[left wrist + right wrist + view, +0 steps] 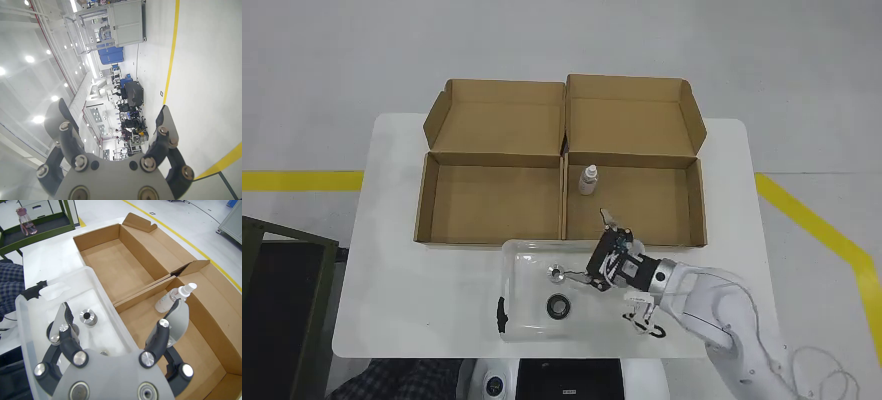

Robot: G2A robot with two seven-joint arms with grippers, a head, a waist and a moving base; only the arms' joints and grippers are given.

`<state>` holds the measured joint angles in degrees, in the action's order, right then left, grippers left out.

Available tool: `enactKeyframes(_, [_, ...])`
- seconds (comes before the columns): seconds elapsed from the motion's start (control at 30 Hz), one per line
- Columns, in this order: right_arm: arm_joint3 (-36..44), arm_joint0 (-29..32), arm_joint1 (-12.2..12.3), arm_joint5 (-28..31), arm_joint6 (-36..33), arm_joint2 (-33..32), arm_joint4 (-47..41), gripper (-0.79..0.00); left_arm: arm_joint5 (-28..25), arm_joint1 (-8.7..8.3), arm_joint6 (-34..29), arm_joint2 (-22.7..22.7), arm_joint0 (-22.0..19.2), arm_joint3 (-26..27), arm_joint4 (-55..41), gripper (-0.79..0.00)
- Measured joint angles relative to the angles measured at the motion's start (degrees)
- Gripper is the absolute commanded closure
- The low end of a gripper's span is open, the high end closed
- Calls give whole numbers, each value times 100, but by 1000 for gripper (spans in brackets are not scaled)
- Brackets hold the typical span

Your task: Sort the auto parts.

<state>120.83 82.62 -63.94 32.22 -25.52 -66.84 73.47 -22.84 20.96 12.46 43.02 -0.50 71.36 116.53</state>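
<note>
Right arm's fingers (179, 313) hang spread, empty, over the rim of the clear plastic bin (105, 297). A silver metal cylinder (88, 316) stands inside, and a white spray bottle (169, 299) in the right-hand brown cardboard box (208, 317). Left arm's fingers (166, 123) gape open.

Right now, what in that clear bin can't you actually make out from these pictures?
- Right wrist view: the dark ring is mostly hidden behind a finger of the right gripper.
- Right wrist view: a small metal piece is cut off by the gripper's body; its kind is unclear.
- Top view: the right arm covers one end of the clear bin.
</note>
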Motion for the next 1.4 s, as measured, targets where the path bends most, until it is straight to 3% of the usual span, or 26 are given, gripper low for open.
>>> enactKeyframes(0.47, [246, 644, 168, 868, -282, -68, 692, -785, 0, 0, 0, 0, 0, 0, 0, -785])
enactKeyframes(1.03, [-131, 441, 181, 541, -870, 149, 1159, -770, 0, 0, 0, 0, 0, 0, 0, -785])
enactKeyframes(1.23, [-253, 341, 172, 508, -1213, 273, 1098, -637, 0, 0, 0, 0, 0, 0, 0, -785])
enactKeyframes(1.33, [-304, 271, 161, 413, -1307, 314, 1038, -443, 0, 0, 0, 0, 0, 0, 0, -785])
enactKeyframes(1.4, [-339, 219, 154, 326, -1367, 334, 1019, -394, 0, 0, 0, 0, 0, 0, 0, -785])
